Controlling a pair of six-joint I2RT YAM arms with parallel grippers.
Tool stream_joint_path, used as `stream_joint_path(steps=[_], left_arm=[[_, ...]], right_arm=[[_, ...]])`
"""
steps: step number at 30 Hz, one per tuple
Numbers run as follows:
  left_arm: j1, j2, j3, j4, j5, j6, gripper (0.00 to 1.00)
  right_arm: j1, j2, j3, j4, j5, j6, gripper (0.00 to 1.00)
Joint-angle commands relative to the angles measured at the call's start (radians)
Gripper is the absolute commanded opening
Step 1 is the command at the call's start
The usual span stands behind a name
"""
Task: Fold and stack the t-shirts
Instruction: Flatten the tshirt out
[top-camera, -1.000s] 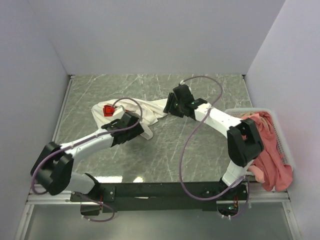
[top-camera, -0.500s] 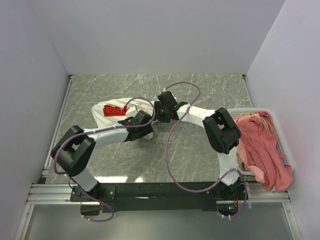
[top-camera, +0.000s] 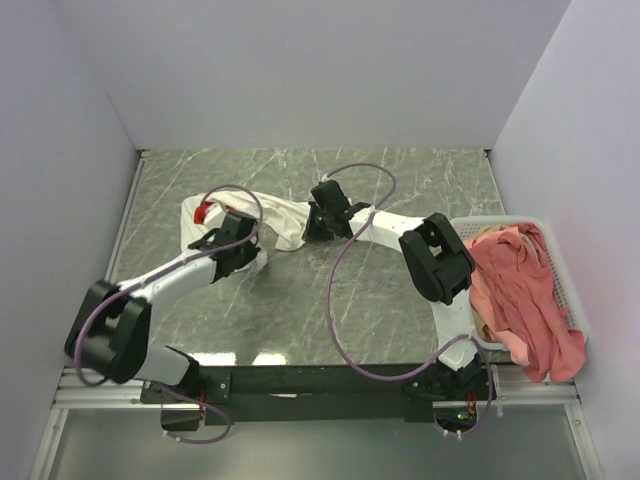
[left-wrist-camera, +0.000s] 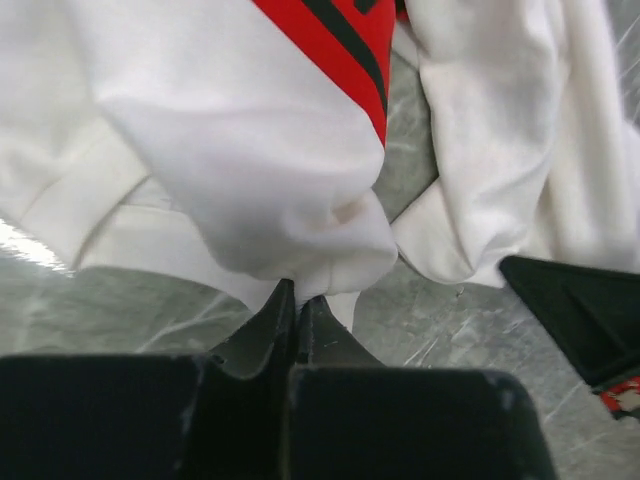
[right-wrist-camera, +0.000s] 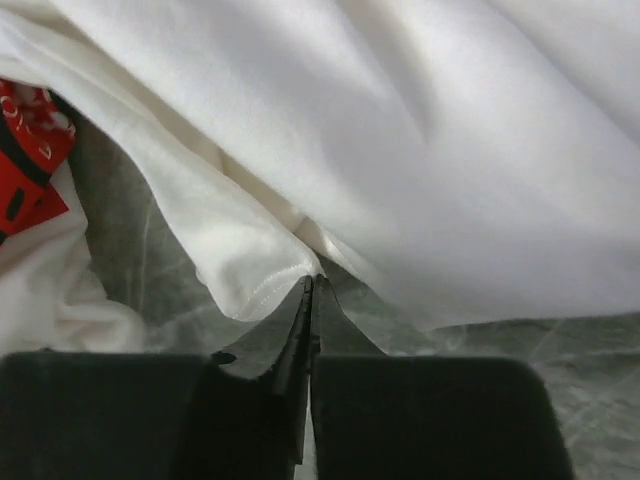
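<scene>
A crumpled white t-shirt (top-camera: 280, 214) with a red chest print (top-camera: 204, 212) lies at the middle left of the table. My left gripper (top-camera: 243, 232) is at its near edge, with jaws shut on a fold of the white cloth (left-wrist-camera: 300, 250) just below the red print (left-wrist-camera: 340, 40). My right gripper (top-camera: 310, 230) is at the shirt's right end, shut with a stitched hem of the white t-shirt (right-wrist-camera: 250, 270) pinched at its tips. More of that print (right-wrist-camera: 25, 150) shows at the left of the right wrist view. Salmon-pink t-shirts (top-camera: 525, 290) fill the basket.
A white slatted basket (top-camera: 560, 275) stands at the table's right edge, with pink cloth hanging over its near rim. White walls enclose the marbled green table (top-camera: 300, 310) on three sides. The right arm's purple cable (top-camera: 345, 280) loops over the table's middle.
Both grippers went from open to shut on the white shirt. The left gripper pulled back to the left, and the shirt has bunched up so less of the red print shows.
</scene>
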Motion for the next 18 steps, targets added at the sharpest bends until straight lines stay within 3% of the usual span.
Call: stream_joint_path(steps=[1,6,12,18], left_arm=[[0.050,-0.126,-0.032,-0.050,-0.020,0.000,0.01],[0.159,-0.272,-0.048,-0.151,-0.040,0.009,0.01],[0.243,-0.382,-0.013,-0.237,-0.047,0.032,0.01],[0.283,-0.404,0.050,-0.279,-0.037,0.076,0.01]], right_arm=[[0.011,-0.044,-0.048,0.049,-0.050,0.046,0.00],[-0.042,-0.184,-0.166,0.032,-0.049,0.055,0.00],[-0.195,-0.371,-0.217,-0.128,0.068,-0.034,0.00],[-0.274,-0.517,-0.093,-0.309,0.217,-0.138,0.00]])
